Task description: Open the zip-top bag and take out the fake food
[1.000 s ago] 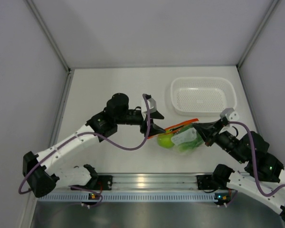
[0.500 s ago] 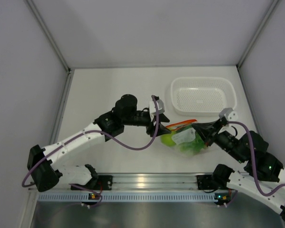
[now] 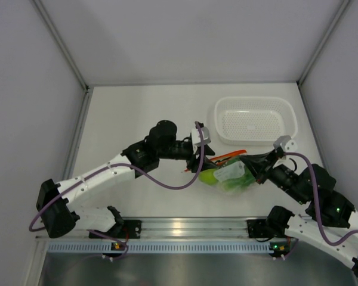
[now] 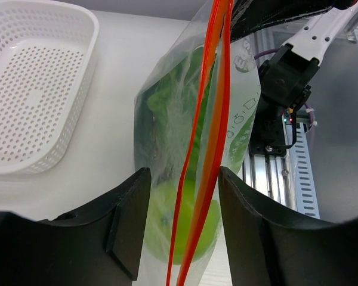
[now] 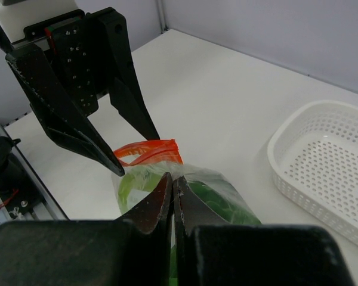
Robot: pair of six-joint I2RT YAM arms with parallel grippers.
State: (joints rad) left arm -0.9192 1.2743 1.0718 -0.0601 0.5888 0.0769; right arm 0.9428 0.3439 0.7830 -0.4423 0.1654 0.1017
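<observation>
Left wrist view: zip [image 4: 213, 89] of bag [image 4: 241, 101] is straddled by left gripper [image 4: 182, 185], jaws apart | bag is clamped by right gripper [image 5: 173, 185], near basket [image 4: 30, 89] | zip at least partly open | food [image 4: 167, 119] seen inside, none removed

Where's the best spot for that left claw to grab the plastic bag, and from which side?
Probably the orange-red zip strip of the zip-top bag, approached from the bag's left end. It stands on edge, between the left gripper's open fingers, while the right gripper pinches the plastic at the other end.
</observation>
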